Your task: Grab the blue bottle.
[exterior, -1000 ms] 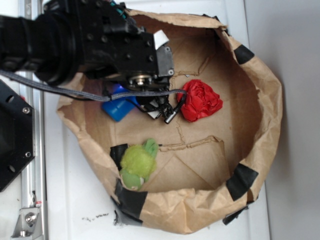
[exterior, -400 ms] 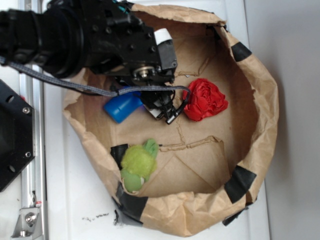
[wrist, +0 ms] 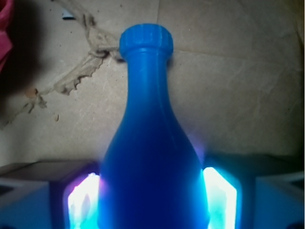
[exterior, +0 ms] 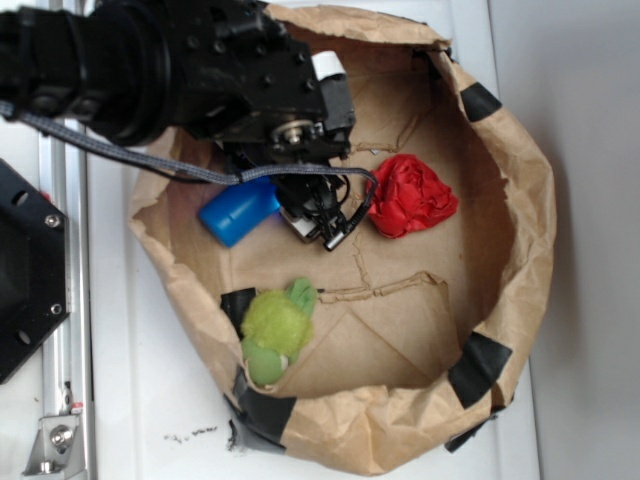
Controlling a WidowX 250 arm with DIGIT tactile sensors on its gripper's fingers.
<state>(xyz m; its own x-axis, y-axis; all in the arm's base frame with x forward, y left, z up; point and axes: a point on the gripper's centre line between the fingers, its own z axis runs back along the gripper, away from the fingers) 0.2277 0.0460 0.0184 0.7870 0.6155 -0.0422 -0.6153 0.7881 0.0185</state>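
Note:
The blue bottle lies inside the brown paper bag, its base pointing left and the rest hidden under my black arm. In the wrist view the blue bottle fills the middle, cap pointing away over the bag floor. My gripper has its two lit pads pressed against the bottle's body on both sides, shut on it. From outside, my gripper sits just left of the red ball.
A red wrinkly ball rests right of the gripper and shows at the wrist view's left edge. A green plush toy lies inside the bag by its near-left wall. The bag's crumpled walls ring everything. A black mount stands at left.
More of the bottle's base shows now, and it has tilted and shifted slightly up and left with the gripper. The bag has shifted a little; the ball has moved slightly right and the plush stays put.

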